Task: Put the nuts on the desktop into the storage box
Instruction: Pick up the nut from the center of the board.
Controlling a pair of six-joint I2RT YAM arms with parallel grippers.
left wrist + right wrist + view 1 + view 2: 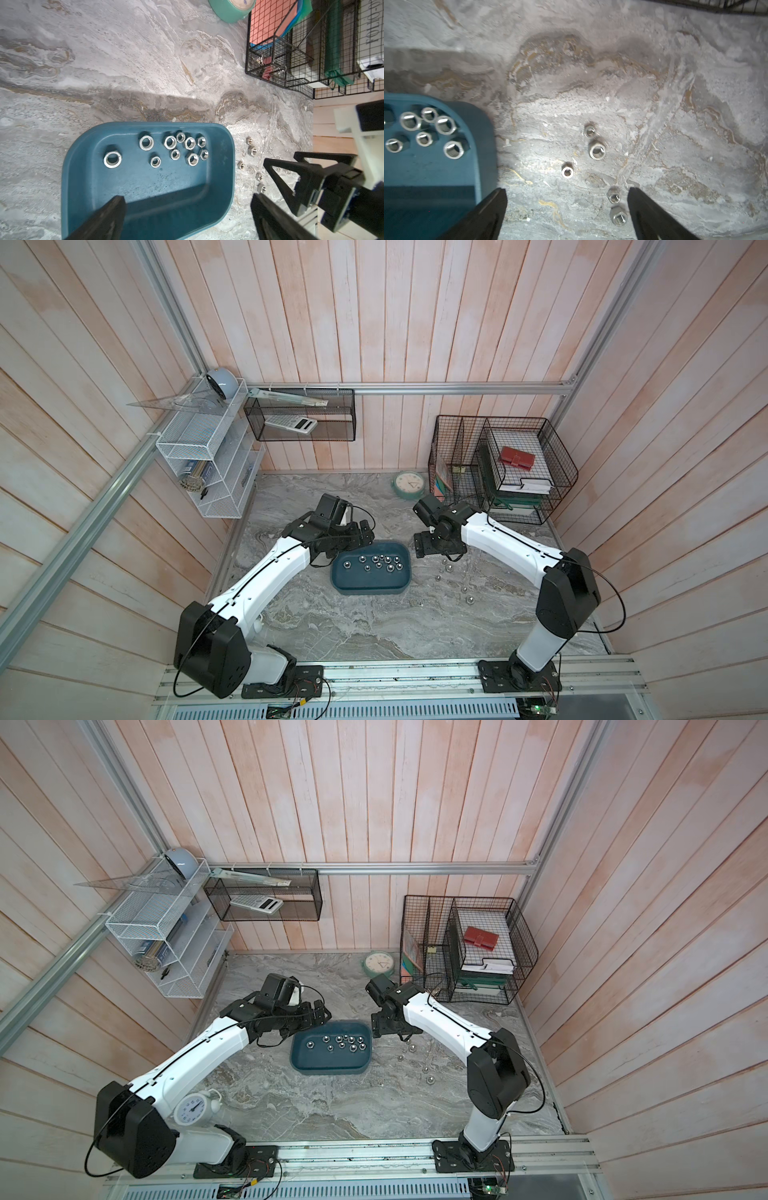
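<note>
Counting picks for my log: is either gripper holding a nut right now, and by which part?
Nothing is held. The left gripper and right gripper both stand open and empty; the loose nuts lie untouched.

Soft even light, shadow bands across the desktop [124, 99], plank walls [83, 456] bowed at edges, right wrist view blurred

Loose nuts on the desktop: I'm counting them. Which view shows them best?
Right wrist view: all five nuts lie large and unobstructed. Left wrist shows them smaller beside the storage box; both top views, mere specks.
</note>
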